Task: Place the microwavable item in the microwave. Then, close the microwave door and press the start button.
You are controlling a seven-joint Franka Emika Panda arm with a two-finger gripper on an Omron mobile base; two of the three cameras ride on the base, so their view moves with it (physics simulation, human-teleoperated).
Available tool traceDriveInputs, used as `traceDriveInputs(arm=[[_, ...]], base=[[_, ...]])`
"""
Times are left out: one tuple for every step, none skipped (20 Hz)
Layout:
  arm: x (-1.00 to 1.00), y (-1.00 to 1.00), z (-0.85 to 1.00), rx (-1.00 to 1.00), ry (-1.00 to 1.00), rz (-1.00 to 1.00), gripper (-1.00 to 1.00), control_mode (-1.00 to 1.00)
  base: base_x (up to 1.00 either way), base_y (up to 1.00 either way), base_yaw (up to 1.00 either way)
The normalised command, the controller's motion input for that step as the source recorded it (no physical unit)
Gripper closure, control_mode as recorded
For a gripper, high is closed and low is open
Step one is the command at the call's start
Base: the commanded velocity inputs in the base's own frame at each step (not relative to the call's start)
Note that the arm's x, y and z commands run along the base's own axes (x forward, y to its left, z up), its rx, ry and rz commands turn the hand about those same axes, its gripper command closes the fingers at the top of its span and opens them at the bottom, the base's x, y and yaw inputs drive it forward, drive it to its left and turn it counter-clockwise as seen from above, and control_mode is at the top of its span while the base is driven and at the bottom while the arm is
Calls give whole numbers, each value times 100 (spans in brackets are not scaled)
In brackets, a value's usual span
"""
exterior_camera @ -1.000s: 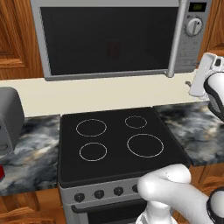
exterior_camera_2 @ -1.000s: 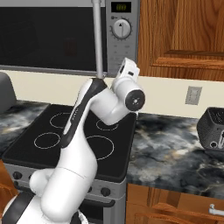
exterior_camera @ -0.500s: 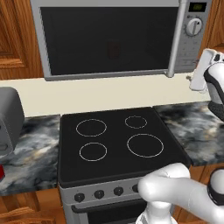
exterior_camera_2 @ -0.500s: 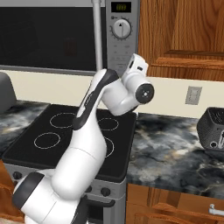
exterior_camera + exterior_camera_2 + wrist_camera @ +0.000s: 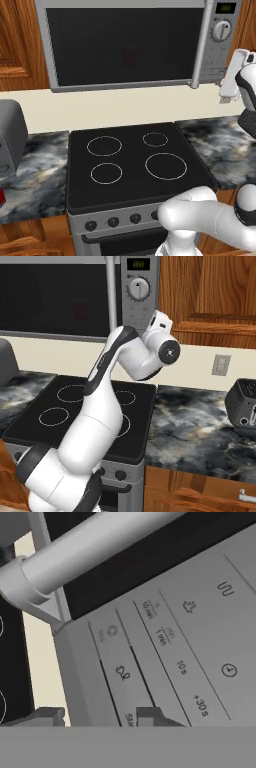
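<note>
Panel labels legible in hand view: "10 min", "1 min", "10 s", "+30s", clock icon. Gripper [image 5: 102, 716] right at lower panel of microwave [image 5: 212, 60]; fingertips [image 5: 148, 714] apart, nothing between. Microwave door [image 5: 125, 45] shut, bar handle [image 5: 95, 547] beside panel. Red-pink cup [image 5: 129, 56] faintly visible behind dark glass, inside. Green display [image 5: 138, 264], round dial [image 5: 138, 289] above. Below: black cooktop [image 5: 132, 162], dark marbled counter [image 5: 200, 421], wooden cabinets [image 5: 210, 296], cream wall.
</note>
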Motion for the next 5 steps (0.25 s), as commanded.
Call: traceDriveInputs(arm=[[19, 0, -24, 0, 1, 0, -100, -100], [6, 0, -24, 0, 0, 0, -100, -100], [0, 0, -28, 0, 0, 0, -100, -100], [0, 0, -30, 0, 0, 0, -100, -100], [-6, 2, -36, 0, 0, 0, -100, -100]], base=[[0, 0, 0], [0, 0, 0], [0, 0, 0], [0, 0, 0], [0, 0, 0]])
